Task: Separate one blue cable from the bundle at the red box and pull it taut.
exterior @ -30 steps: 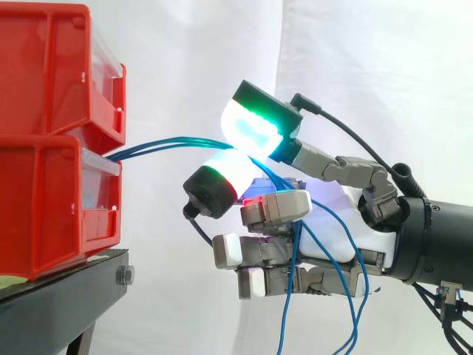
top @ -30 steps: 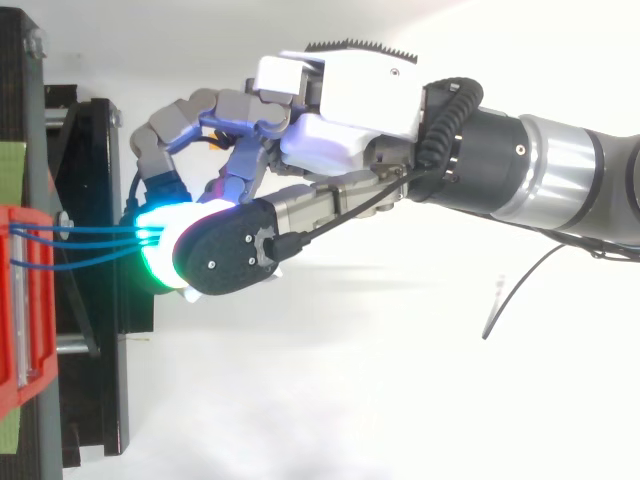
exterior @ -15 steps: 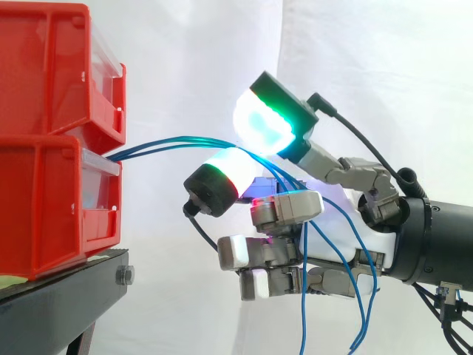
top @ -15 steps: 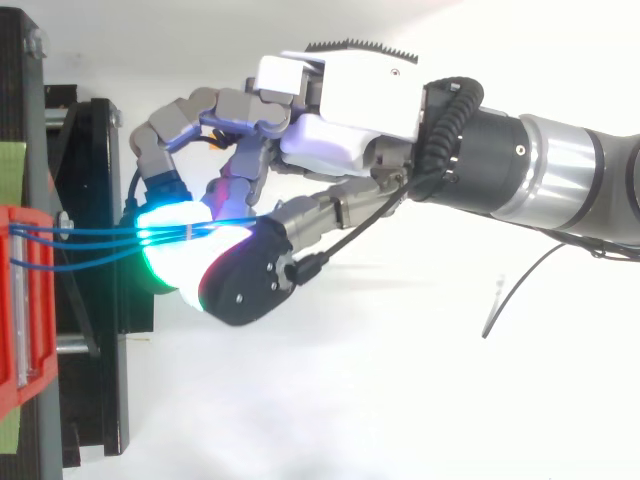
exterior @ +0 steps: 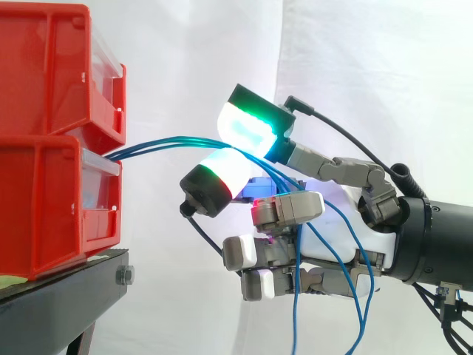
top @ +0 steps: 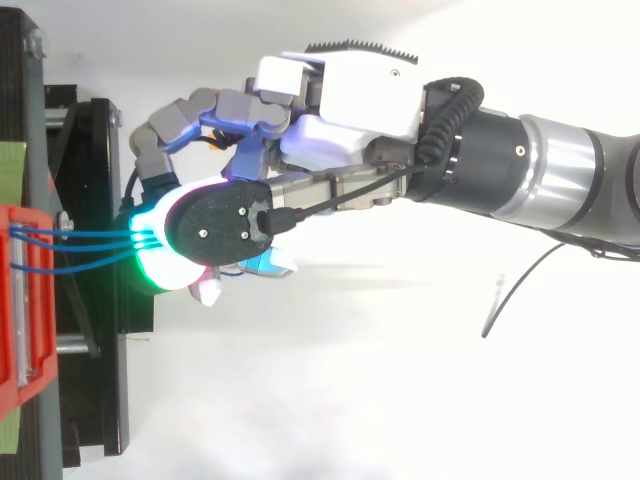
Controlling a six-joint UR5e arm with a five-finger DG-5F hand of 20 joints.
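Several thin blue cables (exterior: 159,143) leave the lower red plastic bin (exterior: 44,207) and run nearly level rightward into the robot hand (exterior: 336,222), pinched between its opposed glowing pads (exterior: 250,127); slack hangs past the palm. Pulling 1 taut probably means drawing along this axis, away from the bin.

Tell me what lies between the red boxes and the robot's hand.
Several blue cables span that gap, from the red boxes to the hand, which pinches them between its pads; the side view shows this.

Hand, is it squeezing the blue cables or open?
Shut: two glowing fingertips of the hand pinch the blue cables between them.
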